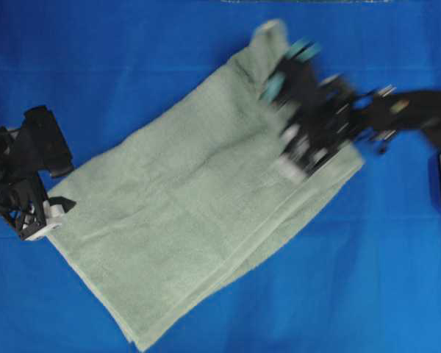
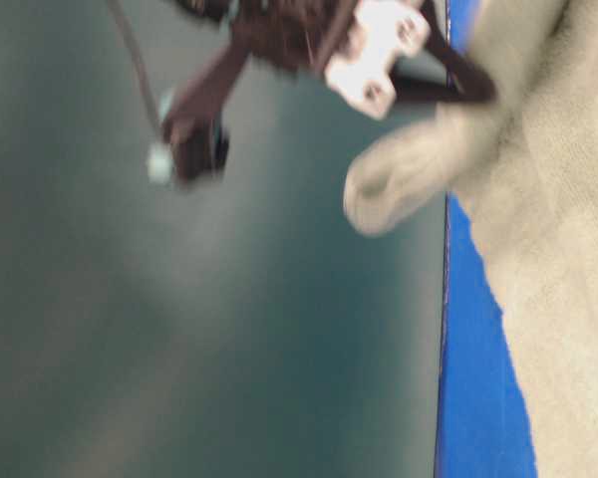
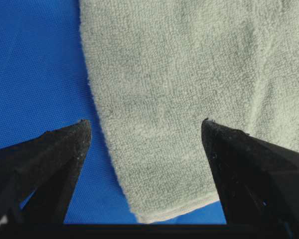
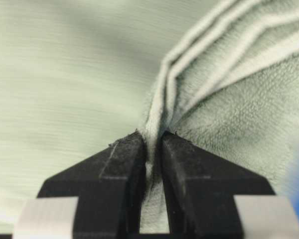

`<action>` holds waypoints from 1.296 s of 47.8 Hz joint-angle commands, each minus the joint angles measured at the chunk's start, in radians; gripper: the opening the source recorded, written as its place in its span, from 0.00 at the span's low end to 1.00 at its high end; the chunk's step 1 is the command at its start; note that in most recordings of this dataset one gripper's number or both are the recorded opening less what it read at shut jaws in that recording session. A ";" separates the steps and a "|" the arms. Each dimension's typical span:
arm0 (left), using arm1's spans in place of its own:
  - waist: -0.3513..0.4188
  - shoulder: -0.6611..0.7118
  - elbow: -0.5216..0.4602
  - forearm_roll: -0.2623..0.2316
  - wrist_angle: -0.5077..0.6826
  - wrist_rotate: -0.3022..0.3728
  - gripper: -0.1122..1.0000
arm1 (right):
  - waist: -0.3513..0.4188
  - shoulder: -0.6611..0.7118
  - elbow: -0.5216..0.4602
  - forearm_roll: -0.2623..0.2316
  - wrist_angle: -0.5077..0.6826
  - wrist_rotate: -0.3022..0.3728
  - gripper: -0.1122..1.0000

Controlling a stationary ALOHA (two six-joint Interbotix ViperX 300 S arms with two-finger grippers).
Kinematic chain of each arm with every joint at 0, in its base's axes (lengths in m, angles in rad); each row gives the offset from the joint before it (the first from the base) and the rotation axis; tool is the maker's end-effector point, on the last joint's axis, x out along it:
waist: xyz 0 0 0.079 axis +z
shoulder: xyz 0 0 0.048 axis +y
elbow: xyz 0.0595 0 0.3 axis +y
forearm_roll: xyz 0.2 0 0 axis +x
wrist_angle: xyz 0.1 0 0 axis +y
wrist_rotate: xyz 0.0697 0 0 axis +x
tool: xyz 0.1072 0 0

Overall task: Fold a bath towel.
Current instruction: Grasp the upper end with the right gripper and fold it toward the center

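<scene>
The bath towel is being pinched at its layered edge between the right gripper jaws, apparently for folding over, while the left gripper is being held wide above the corner below it.

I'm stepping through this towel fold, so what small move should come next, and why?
Probably the right gripper should carry its pinched layers across the bath towel. It is shut on bunched hems with that corner lifted, while the left gripper is open over the opposite corner, which lies flat on the blue cloth.
</scene>
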State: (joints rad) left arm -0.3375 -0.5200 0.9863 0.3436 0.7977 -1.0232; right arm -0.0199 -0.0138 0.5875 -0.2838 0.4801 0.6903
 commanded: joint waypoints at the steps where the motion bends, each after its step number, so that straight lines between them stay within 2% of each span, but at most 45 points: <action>1: 0.003 -0.003 -0.023 0.003 -0.005 0.002 0.87 | 0.075 0.061 -0.118 -0.018 0.011 0.008 0.23; 7: 0.003 -0.003 -0.023 0.003 -0.005 0.002 0.87 | 0.121 0.160 -0.232 -0.023 0.034 0.011 0.23; 15: 0.003 -0.005 -0.021 0.003 -0.006 0.003 0.87 | 0.127 0.215 -0.295 -0.017 0.044 0.014 0.23; 38: 0.003 -0.006 -0.020 0.005 -0.006 0.029 0.87 | 0.169 0.244 -0.299 -0.015 0.041 0.037 0.24; 45: 0.003 -0.006 -0.021 0.005 -0.006 0.048 0.87 | 0.196 0.244 -0.301 -0.015 0.043 0.032 0.60; 48: 0.003 -0.006 -0.020 0.005 -0.006 0.057 0.87 | 0.212 0.242 -0.301 -0.015 0.046 0.034 0.70; 55: 0.002 -0.006 -0.021 0.003 -0.006 0.089 0.87 | 0.239 0.212 -0.301 -0.015 0.074 0.029 0.62; 62: 0.003 -0.006 -0.023 0.003 -0.035 0.166 0.87 | 0.241 0.132 -0.293 -0.035 0.101 0.023 0.63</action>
State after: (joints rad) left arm -0.3375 -0.5200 0.9863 0.3436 0.7823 -0.8851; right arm 0.2224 0.1948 0.3053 -0.3053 0.5752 0.7148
